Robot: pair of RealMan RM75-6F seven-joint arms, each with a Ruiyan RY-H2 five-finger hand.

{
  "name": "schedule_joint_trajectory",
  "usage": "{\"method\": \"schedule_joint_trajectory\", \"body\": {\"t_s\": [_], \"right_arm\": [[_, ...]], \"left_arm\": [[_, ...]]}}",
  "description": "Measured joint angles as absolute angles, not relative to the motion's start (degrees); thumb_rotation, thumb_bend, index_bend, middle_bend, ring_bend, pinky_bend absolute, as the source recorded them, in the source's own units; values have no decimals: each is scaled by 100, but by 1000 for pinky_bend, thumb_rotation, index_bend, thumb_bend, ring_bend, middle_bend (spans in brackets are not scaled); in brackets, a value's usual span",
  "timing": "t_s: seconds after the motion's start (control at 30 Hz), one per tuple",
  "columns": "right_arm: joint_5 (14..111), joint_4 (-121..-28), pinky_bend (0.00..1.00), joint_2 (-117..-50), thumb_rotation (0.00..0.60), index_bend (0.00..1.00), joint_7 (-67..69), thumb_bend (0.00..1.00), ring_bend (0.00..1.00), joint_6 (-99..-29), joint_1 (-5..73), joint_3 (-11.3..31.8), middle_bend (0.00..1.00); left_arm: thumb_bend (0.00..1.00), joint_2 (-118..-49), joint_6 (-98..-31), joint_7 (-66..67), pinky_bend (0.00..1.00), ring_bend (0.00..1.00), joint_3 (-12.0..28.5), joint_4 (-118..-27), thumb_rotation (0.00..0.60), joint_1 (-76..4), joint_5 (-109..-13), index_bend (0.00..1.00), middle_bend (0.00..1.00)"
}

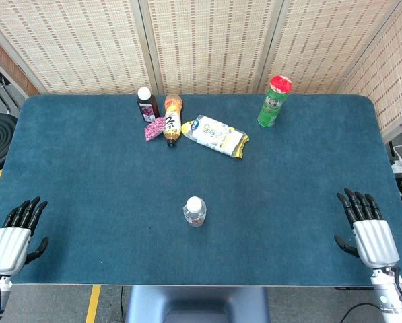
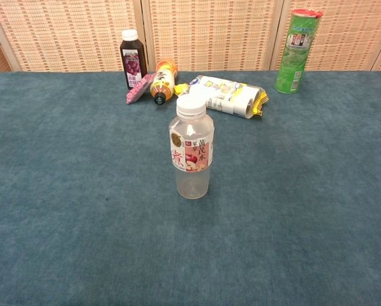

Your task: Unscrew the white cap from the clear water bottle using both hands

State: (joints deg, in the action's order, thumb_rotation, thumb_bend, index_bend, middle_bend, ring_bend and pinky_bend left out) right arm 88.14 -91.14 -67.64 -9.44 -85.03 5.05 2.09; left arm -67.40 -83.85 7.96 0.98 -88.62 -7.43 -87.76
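Evidently left hand (image 1: 13,232) and right hand (image 1: 369,229) hover flat, fingers apparently spread

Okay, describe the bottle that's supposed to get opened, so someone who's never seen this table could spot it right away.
Start at the blue table: a cluster of items lines its far edge, but the clear water bottle stands alone near the middle, closer to the robot. It is upright, with a white cap and a red-and-cream fruit label. Unlike the dark juice bottle and green can behind, it is see-through and looks empty.
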Motion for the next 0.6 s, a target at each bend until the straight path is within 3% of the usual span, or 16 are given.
{"method": "schedule_joint_trajectory", "body": {"t_s": [0.33, 0.6], "right_arm": [[8940, -9208, 0, -6730, 600, 0, -861, 135, 0, -8647, 444, 182, 0], [9136, -9589, 0, -6556, 600, 0, -929, 136, 0, -8507, 590, 182, 0]], "left_arm": [[373, -6825, -8200, -141, 134, 0, 56, -8697, 600, -916, -8991, 0, 0], [382, -7123, -7806, -2922, 135, 0, -37, -8360, 600, -1363, -9341, 0, 0]]}}
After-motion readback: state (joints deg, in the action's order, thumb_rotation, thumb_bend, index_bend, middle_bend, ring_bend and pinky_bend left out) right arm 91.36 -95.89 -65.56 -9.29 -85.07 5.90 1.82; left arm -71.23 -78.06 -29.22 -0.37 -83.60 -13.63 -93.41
